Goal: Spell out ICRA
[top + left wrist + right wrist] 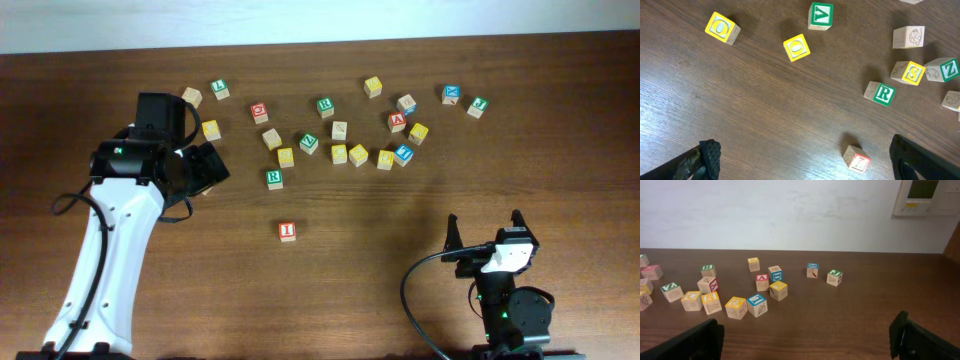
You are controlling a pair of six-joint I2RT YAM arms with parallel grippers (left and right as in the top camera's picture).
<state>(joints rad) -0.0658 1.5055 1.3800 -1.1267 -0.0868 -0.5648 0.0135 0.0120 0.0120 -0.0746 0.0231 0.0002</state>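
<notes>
Gaping wide, empty: left fingers (pixel 710 156), right fingers (pixel 903 336).

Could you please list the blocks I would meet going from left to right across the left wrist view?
yellow O block → second yellow block → green V block → red I block → green R block → yellow S block → green Z block

Left arm (pixel 108 240) extended forward, left gripper (pixel 208 166) spread wide; right arm (pixel 514 312) folded back, right gripper (pixel 486 226) likewise spread.
</notes>
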